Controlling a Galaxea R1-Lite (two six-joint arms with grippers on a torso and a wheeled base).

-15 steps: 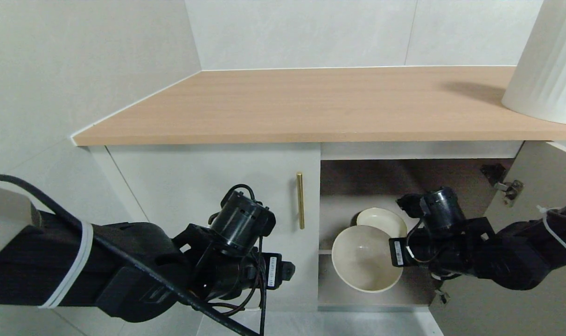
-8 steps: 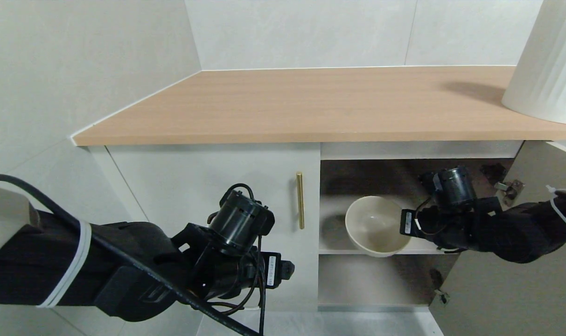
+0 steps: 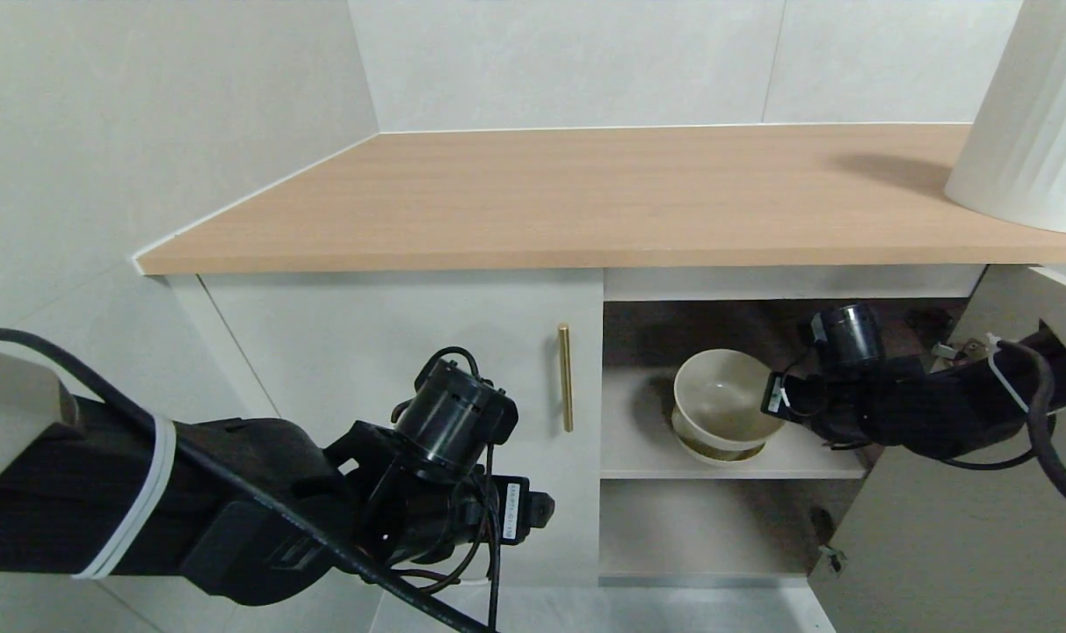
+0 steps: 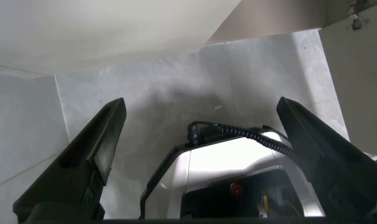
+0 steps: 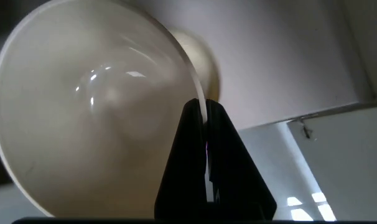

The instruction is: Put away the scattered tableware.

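Note:
A cream bowl [image 3: 724, 400] sits tilted inside the open cabinet, on or just over a shallower cream dish [image 3: 715, 450] that rests on the middle shelf [image 3: 638, 444]. My right gripper [image 3: 774, 397] reaches in from the right and is shut on the bowl's near rim. In the right wrist view its dark fingers [image 5: 204, 143] pinch the rim of the bowl [image 5: 95, 124], with the dish [image 5: 200, 57] behind. My left gripper [image 4: 201, 106] hangs low in front of the closed left door, open, with nothing between its fingers.
The left cabinet door [image 3: 392, 352] is shut, with a gold handle [image 3: 565, 378]. The right door [image 3: 963, 527] stands swung open beside my right arm. A wooden countertop [image 3: 585, 193] overhangs the cabinet. A white ribbed vessel [image 3: 1033, 114] stands on it at the right.
My right arm has carried the bowl inward, onto the dish on the middle shelf. The left arm has not moved.

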